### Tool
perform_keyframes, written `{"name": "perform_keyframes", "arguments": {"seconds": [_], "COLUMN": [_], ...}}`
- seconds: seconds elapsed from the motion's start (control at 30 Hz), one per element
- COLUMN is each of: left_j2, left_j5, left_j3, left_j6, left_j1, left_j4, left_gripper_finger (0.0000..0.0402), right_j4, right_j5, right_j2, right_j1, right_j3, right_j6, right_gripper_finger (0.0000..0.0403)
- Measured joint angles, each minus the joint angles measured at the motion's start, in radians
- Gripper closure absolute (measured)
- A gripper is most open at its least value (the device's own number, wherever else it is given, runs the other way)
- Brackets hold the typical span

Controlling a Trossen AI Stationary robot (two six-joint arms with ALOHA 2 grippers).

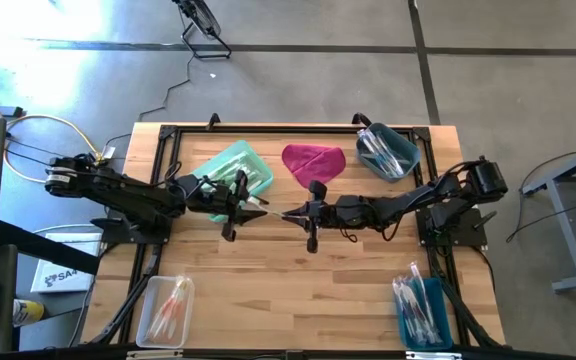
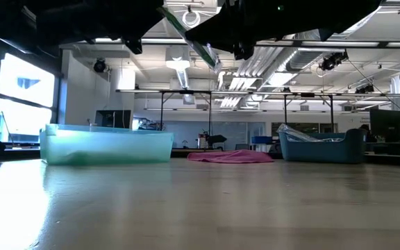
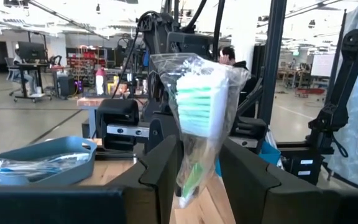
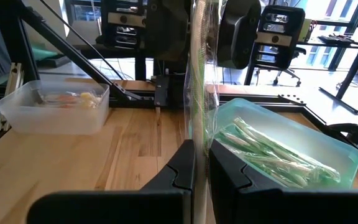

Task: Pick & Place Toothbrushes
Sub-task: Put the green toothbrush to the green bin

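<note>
One toothbrush (image 1: pixel 271 208), with a green handle and a green-and-white head in a clear wrapper, hangs in the air over the table's middle. It spans between my two grippers. My left gripper (image 1: pixel 251 203) reaches in from the left and is part open around the head end (image 3: pixel 194 180). My right gripper (image 1: pixel 290 213) reaches in from the right and is shut on the other end of the wrapper (image 4: pixel 197 93). In the low view the toothbrush (image 2: pixel 198 45) slants high above the tabletop. My left gripper has the wrapper's head end between its two fingers, which stand part open and do not pinch it yet. The fingers come about level from the table's left and lie along the toothbrush, which is lifted clear. My right gripper pinches the flat wrapper (image 4: pixel 197 140) between its two nearly closed fingers, at the end toward the right arm. The fingers come about level from the table's right, along the toothbrush. The wrapper runs straight on toward the left gripper, clear of the table.
A green tray (image 1: pixel 236 168) of toothbrushes sits far left, a magenta cloth (image 1: pixel 313 160) at the far middle, and a blue tub (image 1: pixel 388 152) far right. A clear box (image 1: pixel 166 308) stands near left and a blue bin (image 1: pixel 423 312) near right. Bare wood lies between.
</note>
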Motion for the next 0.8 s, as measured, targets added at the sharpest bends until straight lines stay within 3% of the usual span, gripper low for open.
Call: {"name": "perform_keyframes", "arguments": {"seconds": [0.4, 0.67, 0.8], "left_j2": [0.000, -0.001, -0.001], "left_j5": [-0.002, -0.002, -0.002], "left_j3": [0.000, 0.000, 0.000], "left_j6": [0.000, 0.000, 0.000], "left_j1": [0.000, 0.000, 0.000], "left_j4": [-0.007, -0.009, -0.008], "left_gripper_finger": [0.0292, 0.0376, 0.0392], "right_j4": [0.000, -0.001, -0.001], "right_j5": [0.000, 0.001, 0.003], "right_j2": [0.000, 0.000, 0.000], "right_j1": [0.000, 0.000, 0.000], "right_j3": [0.000, 0.000, 0.000], "right_j6": [0.000, 0.001, 0.001], "right_gripper_finger": [0.0390, 0.0390, 0.0390]}}
